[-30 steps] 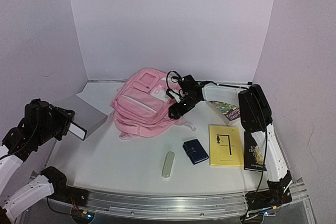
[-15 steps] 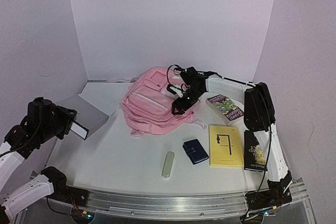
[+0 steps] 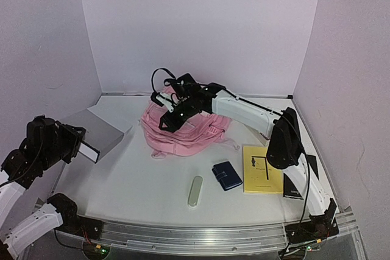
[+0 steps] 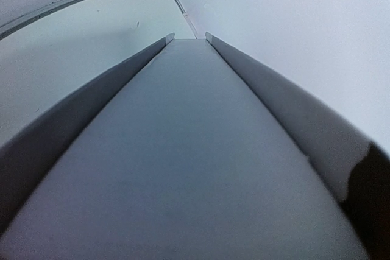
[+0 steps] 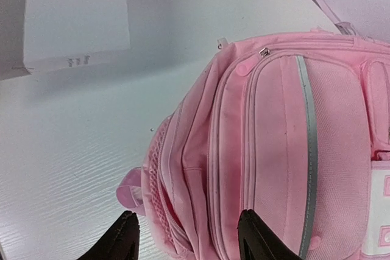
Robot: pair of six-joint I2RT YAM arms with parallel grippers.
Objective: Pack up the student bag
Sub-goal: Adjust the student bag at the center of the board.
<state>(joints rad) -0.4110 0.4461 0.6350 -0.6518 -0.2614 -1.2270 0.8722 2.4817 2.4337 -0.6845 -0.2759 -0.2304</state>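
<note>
1. White counter (image 3: 140,181) under lilac walls; the pink bag (image 3: 189,138) lies flat directly beneath the right gripper (image 5: 189,220), and every zip in view looks closed.
2. Right gripper: fingers apart, straddling the bag's side edge and clamped on nothing. The nearest zip pull (image 5: 263,51) sits well ahead of the fingertips.
3. Left gripper (image 4: 189,38): clamped on one end of a grey book (image 3: 100,131), whose far end is held up clear of the counter.
4. Risk: closing here would likely pinch loose fabric rather than a pull, so the bag would bunch or drag instead of opening.
5. Risk: the grey book is held by one end only — a quick swing could let it twist or slip out.
6. Risk: a yellow book (image 3: 262,168), blue wallet (image 3: 226,175) and pale case (image 3: 195,191) lie on the near side of the right gripper — a low return sweep could knock them.
7. Since a second ago, the right gripper has crossed from the bag's right side to its left and narrowed its fingers. The bag has shifted a little, a patterned book is now hidden behind the arm, and the left gripper has barely moved.
</note>
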